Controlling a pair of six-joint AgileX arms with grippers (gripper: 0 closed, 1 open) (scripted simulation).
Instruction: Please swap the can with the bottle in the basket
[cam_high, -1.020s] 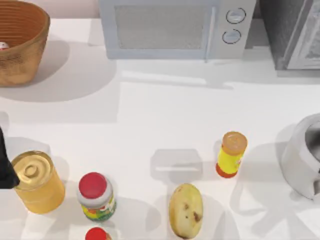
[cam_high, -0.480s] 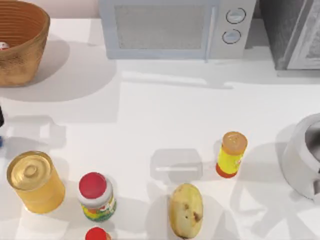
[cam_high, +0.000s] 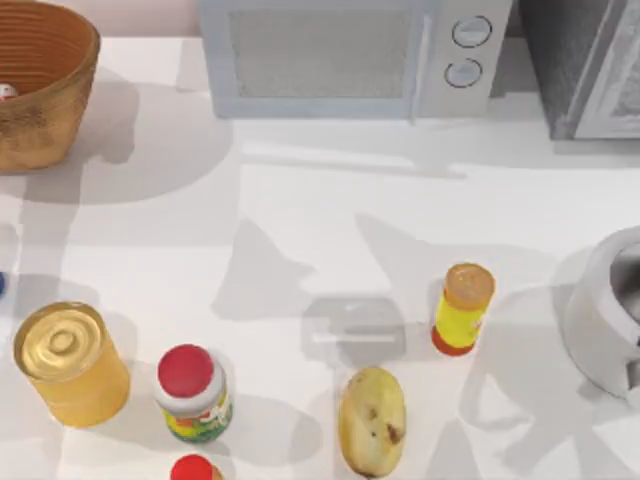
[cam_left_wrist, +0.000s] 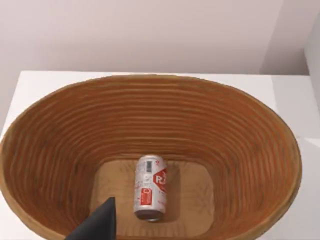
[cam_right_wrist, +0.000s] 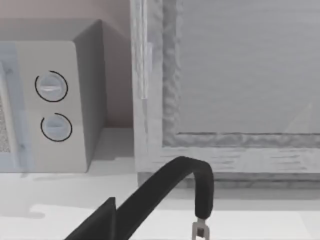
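Here, largest first: your desk (cam_high: 330, 230) is white, with a microwave (cam_high: 350, 55) along its far edge and a grey appliance (cam_high: 590, 70) in the far right corner. The basket (cam_high: 40, 100) sits at the far left corner, upright; the left wrist view looks at a slant into the basket (cam_left_wrist: 60, 145). The can (cam_left_wrist: 150, 187) lies on its side on the basket floor, roughly central, label up. A grey pot (cam_high: 605, 325) stands at the right edge. Near the front left you have a golden tin (cam_high: 68, 362), then a red-capped jar (cam_high: 192, 393) just beside it, a second red cap (cam_high: 192, 468) at the front edge, a potato (cam_high: 372, 420) mid-front, and a yellow bottle (cam_high: 461, 308) right of centre. Left tool (cam_left_wrist: 97, 224): one dark fingertip hangs above the basket floor near the can, not touching it; opening cannot be told. Right tool (cam_right_wrist: 100, 220): dark parts face the grey appliance; opening cannot be told.
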